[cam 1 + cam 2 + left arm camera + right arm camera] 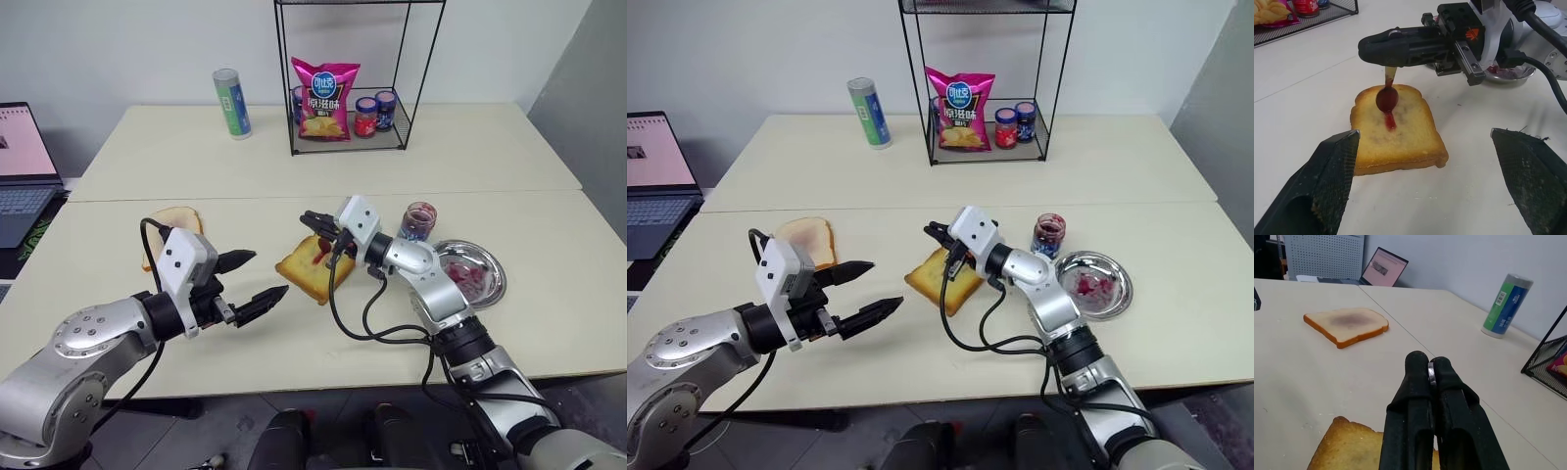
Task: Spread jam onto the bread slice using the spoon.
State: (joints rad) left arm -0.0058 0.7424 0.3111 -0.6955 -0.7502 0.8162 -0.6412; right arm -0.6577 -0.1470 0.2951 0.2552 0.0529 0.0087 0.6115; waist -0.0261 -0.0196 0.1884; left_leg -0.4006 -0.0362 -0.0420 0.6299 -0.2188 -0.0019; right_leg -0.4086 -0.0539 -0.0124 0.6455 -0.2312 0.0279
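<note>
While two black, rough-textured fingers are spread wide on the left gripper in the lower left of the head view, nothing is held between them. Just beyond, at centre frame, one thick square bread slice with a golden face and darker crust is seen flat on the pale table. Over it the right gripper is pinched tight on one slim silver spoon, whose bowl is coated in glossy red jam dripping onto the toast in a short streak. To the right, one round shiny steel plate smeared red is found, and one small clear glass jam jar just behind it. One paler slice with a purplish stain is set at mid left. At the top, one black wire rack holding one pink crisp bag and three lidded jars is seen, with one cylindrical can to its left.
</note>
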